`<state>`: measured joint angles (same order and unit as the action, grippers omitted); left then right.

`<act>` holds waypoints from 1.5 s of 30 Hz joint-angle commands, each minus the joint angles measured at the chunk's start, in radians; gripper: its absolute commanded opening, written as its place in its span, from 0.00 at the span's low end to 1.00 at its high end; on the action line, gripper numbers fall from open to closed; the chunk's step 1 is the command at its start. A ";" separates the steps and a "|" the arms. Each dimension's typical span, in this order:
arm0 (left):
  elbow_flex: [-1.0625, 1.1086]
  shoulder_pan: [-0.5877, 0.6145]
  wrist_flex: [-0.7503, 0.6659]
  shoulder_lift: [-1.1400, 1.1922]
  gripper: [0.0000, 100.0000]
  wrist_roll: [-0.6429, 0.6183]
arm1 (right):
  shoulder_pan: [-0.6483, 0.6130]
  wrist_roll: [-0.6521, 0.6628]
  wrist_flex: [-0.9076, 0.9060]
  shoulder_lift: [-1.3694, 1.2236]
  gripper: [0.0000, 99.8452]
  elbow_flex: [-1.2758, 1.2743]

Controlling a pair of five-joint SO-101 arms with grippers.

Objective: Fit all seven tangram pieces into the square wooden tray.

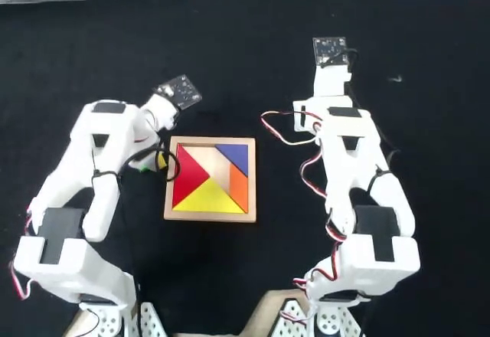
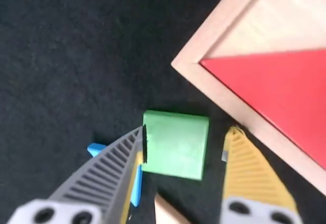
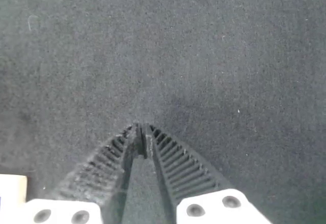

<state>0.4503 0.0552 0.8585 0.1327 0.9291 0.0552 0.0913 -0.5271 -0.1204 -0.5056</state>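
**Tray status.** The square wooden tray [image 1: 210, 217] lies on the black surface [image 1: 245, 53] between the two arms. It holds a red triangle [image 1: 188, 175], a yellow triangle [image 1: 208, 197], a blue piece [image 1: 236, 155] and an orange piece [image 1: 240, 190]. Bare wood shows in the upper middle, so the task appears to be partly complete.

**Left tool.** The left tool [image 2: 188, 132] is apart and straddles the green square [image 2: 174, 144]. The square lies flat on the surface just outside the tray's corner. The grey finger [image 2: 109, 165] touches one edge, and the yellow finger [image 2: 244, 168] stands just beside the opposite edge. This position suits closing on the square across its parallel sides. A blue sliver [image 2: 94, 149] shows behind the grey finger, but its shape cannot be determined.

**Right tool.** The right tool [image 3: 141, 132] is together, holds nothing, and hangs over the bare surface well apart from the tray. This probably keeps it out of the left arm's working area.
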 commanded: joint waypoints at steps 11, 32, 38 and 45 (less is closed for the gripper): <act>0.005 0.073 -0.153 0.072 0.26 0.040 | 0.011 0.012 0.015 0.002 0.01 0.058; -0.131 0.076 0.055 0.069 0.16 0.084 | 0.009 0.014 0.015 0.004 0.01 0.058; -0.119 -0.018 0.195 -0.124 0.16 0.051 | 0.012 0.014 0.017 0.005 0.01 0.058; -0.125 -0.111 0.275 -0.215 0.16 -0.089 | 0.015 0.014 0.017 0.007 0.01 0.058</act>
<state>0.3460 -0.0261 1.1162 -0.0192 0.8723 0.0552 0.0913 -0.5271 -0.1204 -0.5056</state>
